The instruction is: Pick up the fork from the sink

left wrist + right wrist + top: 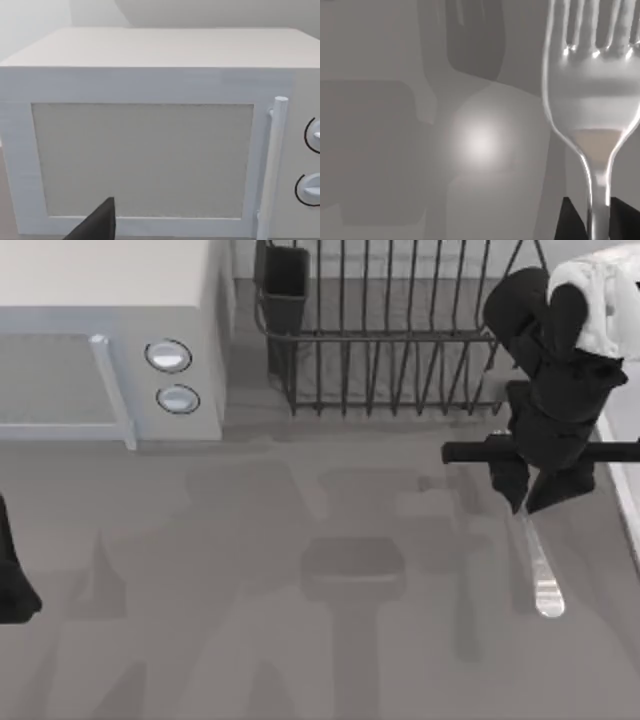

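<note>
My right gripper point(532, 495) is shut on the fork point(540, 570), a shiny silver piece that reaches from the fingers toward the table's front. The fork is over the grey counter, just left of the sink's pale raised rim point(628, 502) at the right edge. Seen from the right wrist, the fork's head and tines point(592, 85) loom large, and its narrow neck runs down between my two dark fingertips point(570, 220). My left gripper point(12, 585) is parked at the far left edge, with one dark fingertip point(97, 226) in front of the microwave door.
A white microwave point(110, 340) with two round knobs stands at the back left. A dark wire dish rack point(390, 330) with a black cup holder point(283, 280) stands at the back middle. The grey counter point(300, 620) spreads across the front.
</note>
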You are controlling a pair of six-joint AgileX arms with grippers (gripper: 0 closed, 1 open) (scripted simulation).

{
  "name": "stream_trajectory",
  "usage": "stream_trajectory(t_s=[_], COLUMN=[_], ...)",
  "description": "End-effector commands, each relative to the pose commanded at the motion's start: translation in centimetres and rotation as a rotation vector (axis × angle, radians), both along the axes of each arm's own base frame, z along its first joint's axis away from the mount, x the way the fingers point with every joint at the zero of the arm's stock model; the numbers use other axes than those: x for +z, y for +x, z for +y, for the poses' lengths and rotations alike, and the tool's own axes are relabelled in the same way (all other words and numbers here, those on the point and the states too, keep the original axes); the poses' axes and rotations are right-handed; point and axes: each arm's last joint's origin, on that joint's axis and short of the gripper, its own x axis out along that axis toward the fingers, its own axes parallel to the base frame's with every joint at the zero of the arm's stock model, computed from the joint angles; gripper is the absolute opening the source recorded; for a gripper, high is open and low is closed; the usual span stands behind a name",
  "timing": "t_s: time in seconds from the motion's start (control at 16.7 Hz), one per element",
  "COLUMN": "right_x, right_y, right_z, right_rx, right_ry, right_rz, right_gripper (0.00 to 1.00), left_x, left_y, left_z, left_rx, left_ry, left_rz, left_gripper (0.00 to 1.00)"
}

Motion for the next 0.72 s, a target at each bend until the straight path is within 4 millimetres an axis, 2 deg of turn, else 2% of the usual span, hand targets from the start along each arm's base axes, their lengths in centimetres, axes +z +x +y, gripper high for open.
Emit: stream_trajectory(t_s=[0.72], right_x=[0.00], right_y=[0.00], right_z=[0.00], right_rx=[0.000], right_ry=[0.000], right_rz=[0.000], right_gripper=[0.90], left_x=[0.00], left_y=[0.00], left_z=[0.00], left_rx=[0.000], left_ry=[0.000], left_rz=[0.000], left_gripper=[1.00])
